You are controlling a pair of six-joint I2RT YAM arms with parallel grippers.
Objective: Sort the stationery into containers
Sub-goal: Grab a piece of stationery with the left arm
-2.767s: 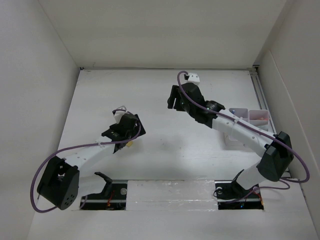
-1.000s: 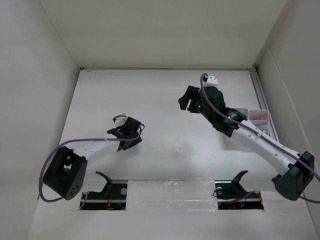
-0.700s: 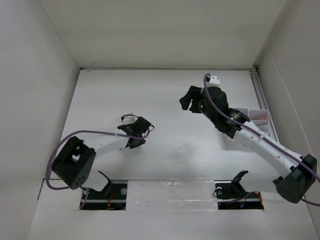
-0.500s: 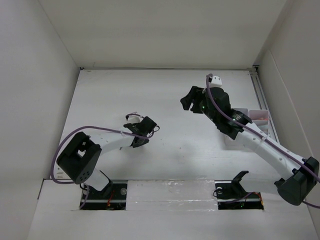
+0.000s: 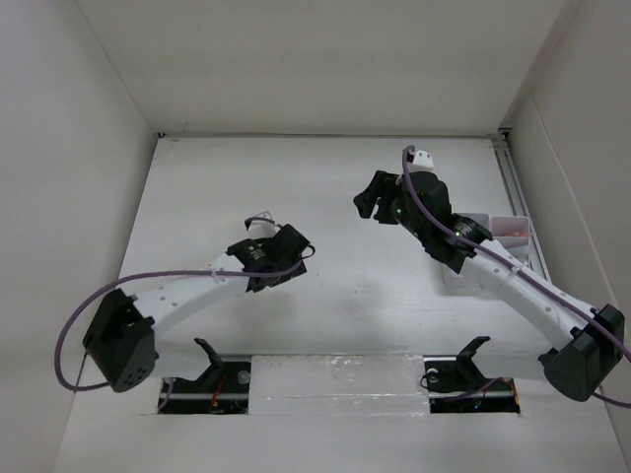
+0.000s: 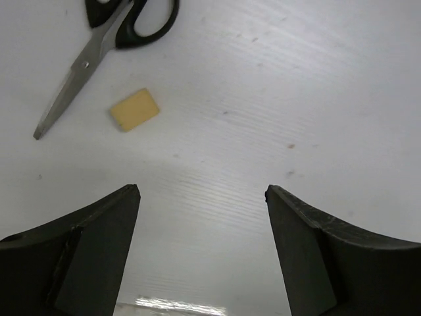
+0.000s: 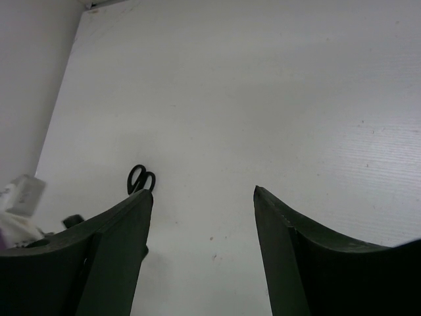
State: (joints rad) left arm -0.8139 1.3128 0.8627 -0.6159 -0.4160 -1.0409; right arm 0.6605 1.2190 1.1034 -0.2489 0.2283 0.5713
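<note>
Black-handled scissors [image 6: 112, 39] lie closed on the white table, and a small yellow eraser [image 6: 134, 109] lies just beside their blade. My left gripper [image 6: 200, 191] hovers short of both, open, with only bare table between its fingers. In the top view the left gripper [image 5: 293, 256] sits left of centre and hides these items. My right gripper [image 7: 202, 192] is open and empty, raised above the table; the scissors [image 7: 140, 178] show far off past its left finger. The containers [image 5: 511, 229] stand at the right edge, partly behind the right arm.
White walls close in the table on the left, back and right. A metal rail [image 5: 513, 182] runs along the right side behind the bins. The right arm [image 5: 493, 266] stretches diagonally across the right half.
The left gripper has shifted right across the table and its jaws have narrowed a little. The right arm has shifted to the right.
</note>
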